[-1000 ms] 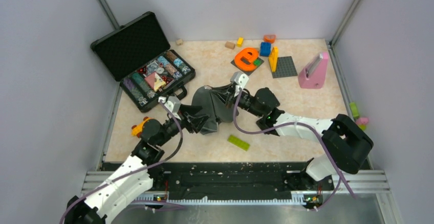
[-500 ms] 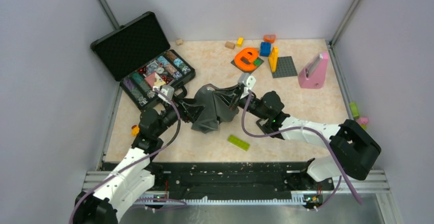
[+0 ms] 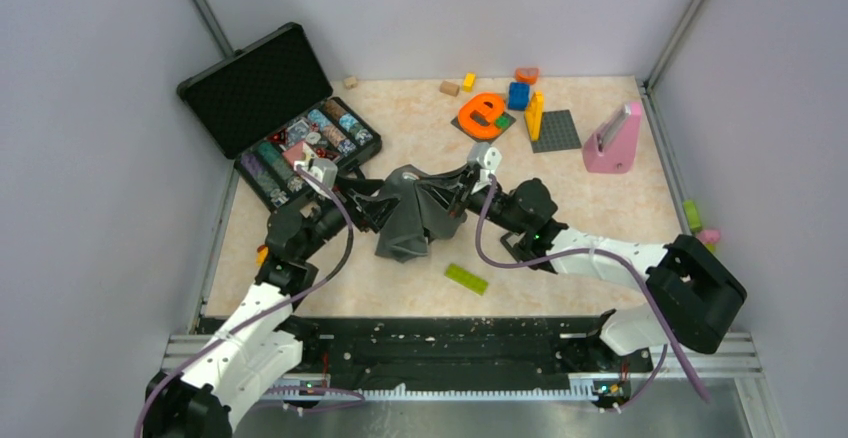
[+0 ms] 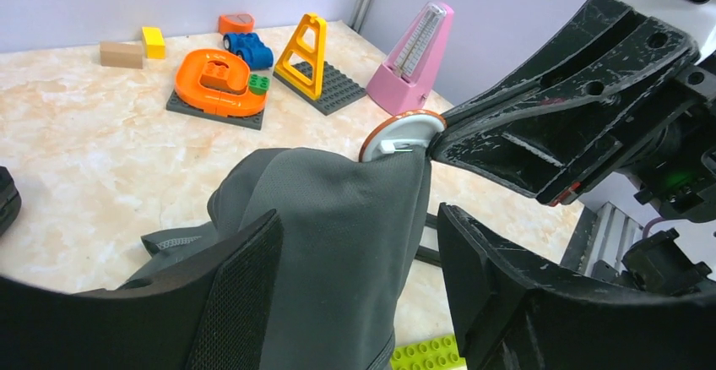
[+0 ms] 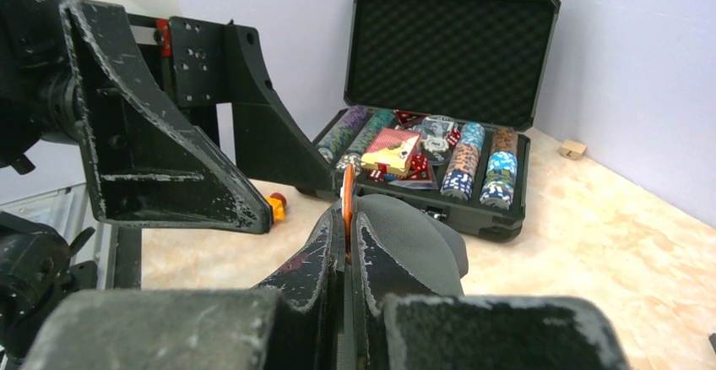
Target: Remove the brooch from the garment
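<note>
The garment (image 3: 415, 213), a dark grey T-shirt, lies bunched at mid-table with one corner pulled up. The brooch (image 4: 397, 133), a small disc with an orange rim and white back, sits on that raised corner. My right gripper (image 4: 439, 133) is shut on the brooch, whose orange edge (image 5: 347, 201) shows between the fingers (image 5: 380, 260). My left gripper (image 4: 359, 235) is open and straddles the hanging fold of cloth (image 4: 338, 243); there is a gap on the right finger's side. In the top view the brooch shows as a pale spot at the right gripper's fingertips.
An open black case (image 3: 290, 128) of poker chips stands at the back left, close to the left arm. A green brick (image 3: 466, 278) lies near the front. An orange letter toy (image 3: 483, 113), grey baseplate (image 3: 556, 130) and pink metronome (image 3: 612, 138) stand at the back right.
The left jaws have opened wider and the left arm has swung back toward the case. The right gripper has shifted slightly right, still shut, with the garment's corner raised.
</note>
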`<state>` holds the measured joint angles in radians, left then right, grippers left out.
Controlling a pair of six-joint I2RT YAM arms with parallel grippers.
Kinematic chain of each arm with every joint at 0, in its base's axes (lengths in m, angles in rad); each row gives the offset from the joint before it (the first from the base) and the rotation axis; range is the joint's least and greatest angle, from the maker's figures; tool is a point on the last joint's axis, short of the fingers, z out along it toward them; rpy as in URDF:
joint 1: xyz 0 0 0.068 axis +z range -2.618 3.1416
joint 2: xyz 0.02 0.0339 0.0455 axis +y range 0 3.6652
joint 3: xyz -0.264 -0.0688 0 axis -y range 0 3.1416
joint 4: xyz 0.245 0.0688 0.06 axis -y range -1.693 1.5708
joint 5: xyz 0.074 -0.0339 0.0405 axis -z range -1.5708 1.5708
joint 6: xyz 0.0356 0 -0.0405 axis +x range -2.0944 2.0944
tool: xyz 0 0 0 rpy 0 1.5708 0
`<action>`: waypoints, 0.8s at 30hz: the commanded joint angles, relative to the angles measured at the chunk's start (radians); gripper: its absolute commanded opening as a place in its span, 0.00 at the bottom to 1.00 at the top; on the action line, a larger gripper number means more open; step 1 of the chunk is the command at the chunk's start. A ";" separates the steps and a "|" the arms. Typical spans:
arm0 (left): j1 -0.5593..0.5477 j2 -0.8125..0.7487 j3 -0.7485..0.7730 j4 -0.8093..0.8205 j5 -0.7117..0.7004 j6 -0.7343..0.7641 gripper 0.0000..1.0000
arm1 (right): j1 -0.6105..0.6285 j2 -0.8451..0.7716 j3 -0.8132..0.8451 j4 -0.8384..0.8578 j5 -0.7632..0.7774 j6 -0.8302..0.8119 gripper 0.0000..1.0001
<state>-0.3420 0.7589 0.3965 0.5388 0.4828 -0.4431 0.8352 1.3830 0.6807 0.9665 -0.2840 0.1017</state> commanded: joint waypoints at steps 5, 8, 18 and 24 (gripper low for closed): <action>0.010 0.019 0.011 0.106 0.048 0.047 0.70 | -0.001 -0.059 0.009 0.095 -0.037 0.039 0.00; 0.014 0.021 -0.007 0.170 0.078 0.048 0.68 | -0.002 -0.069 -0.001 0.102 -0.042 0.043 0.00; 0.014 0.074 -0.027 0.356 0.166 0.066 0.57 | -0.002 -0.118 0.006 0.045 -0.077 0.024 0.00; 0.014 0.090 -0.012 0.341 0.152 0.106 0.57 | -0.004 -0.126 0.018 0.026 -0.123 0.027 0.00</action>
<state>-0.3344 0.8413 0.3763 0.8162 0.6209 -0.3763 0.8349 1.2942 0.6716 0.9707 -0.3584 0.1268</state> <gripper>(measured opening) 0.577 0.020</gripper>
